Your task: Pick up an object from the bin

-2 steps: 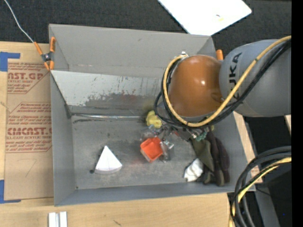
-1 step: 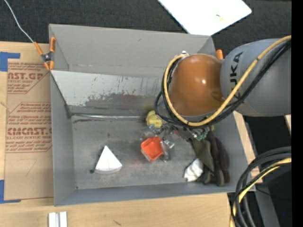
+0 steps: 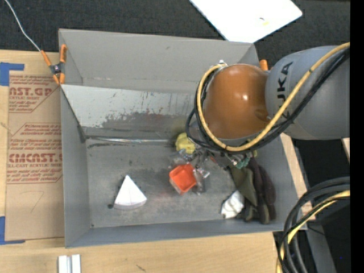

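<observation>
My gripper (image 3: 200, 169) pokes out from under the orange wrist cover in the middle of the bin, low over the floor. Right beside its metal tips, on the left, lies a small red-orange block (image 3: 182, 178), touching or nearly touching them; whether it sits between the fingers is hidden. A yellow lumpy object (image 3: 185, 143) lies just behind the gripper near the back wall.
A white cone-shaped piece (image 3: 129, 193) rests at the front left of the bin floor. A dark olive glove-like cloth (image 3: 256, 191) and a small white crumpled thing (image 3: 231, 206) lie at the front right. The arm and its cables cover the bin's right side.
</observation>
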`<action>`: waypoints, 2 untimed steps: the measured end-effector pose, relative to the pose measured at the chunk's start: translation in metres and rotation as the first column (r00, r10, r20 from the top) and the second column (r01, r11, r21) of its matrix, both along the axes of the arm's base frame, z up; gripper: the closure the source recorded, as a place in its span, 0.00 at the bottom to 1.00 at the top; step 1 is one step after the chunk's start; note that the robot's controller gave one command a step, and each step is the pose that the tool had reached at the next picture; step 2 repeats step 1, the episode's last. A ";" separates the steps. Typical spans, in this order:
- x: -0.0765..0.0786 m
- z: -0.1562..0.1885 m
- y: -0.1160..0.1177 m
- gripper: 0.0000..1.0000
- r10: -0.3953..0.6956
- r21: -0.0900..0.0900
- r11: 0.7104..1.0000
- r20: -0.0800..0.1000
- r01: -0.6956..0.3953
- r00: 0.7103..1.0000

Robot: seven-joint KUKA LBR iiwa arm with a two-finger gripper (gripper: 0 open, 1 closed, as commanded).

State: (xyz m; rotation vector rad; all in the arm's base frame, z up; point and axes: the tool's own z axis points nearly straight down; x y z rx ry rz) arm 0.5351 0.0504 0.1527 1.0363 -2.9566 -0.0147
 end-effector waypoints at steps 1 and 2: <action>0.000 0.003 0.000 1.00 0.000 0.000 1.000 0.000 0.000 1.000; 0.000 0.003 0.000 1.00 0.000 0.000 1.000 0.000 0.000 1.000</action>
